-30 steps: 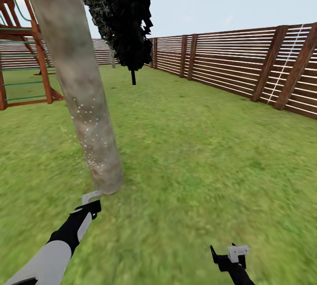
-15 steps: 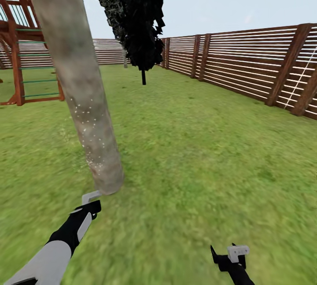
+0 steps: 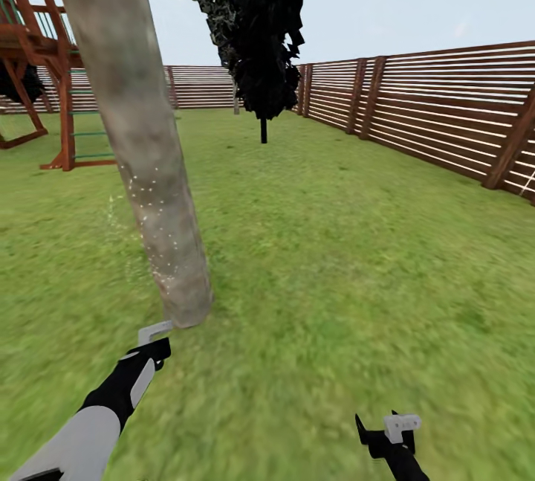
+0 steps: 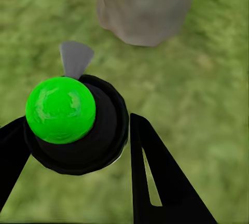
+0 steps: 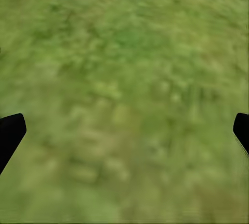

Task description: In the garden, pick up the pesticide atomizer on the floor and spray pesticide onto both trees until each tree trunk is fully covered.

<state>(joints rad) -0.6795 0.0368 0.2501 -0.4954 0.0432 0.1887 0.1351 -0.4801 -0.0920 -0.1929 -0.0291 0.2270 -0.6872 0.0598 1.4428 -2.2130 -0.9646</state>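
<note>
The left tool (image 4: 78, 146) was clenched around the atomizer (image 4: 75, 125), held just short of the tree trunk (image 3: 160, 228) speckled with pale pesticide (image 3: 152, 206). The right tool (image 5: 124, 130) hung released over the grass (image 3: 357, 258)

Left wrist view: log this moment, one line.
left gripper: shut on atomizer | tree trunk: ahead, pesticide specks | right gripper: open over grass

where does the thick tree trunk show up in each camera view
Head view: the tree trunk leans from the top left corner down to its base left of centre, whitish pesticide specks on its lower part.
Left wrist view: its base sits at the top, beyond the held atomizer.
Right wrist view: not in this picture.
Shared landmark: the grass around the base.
</note>
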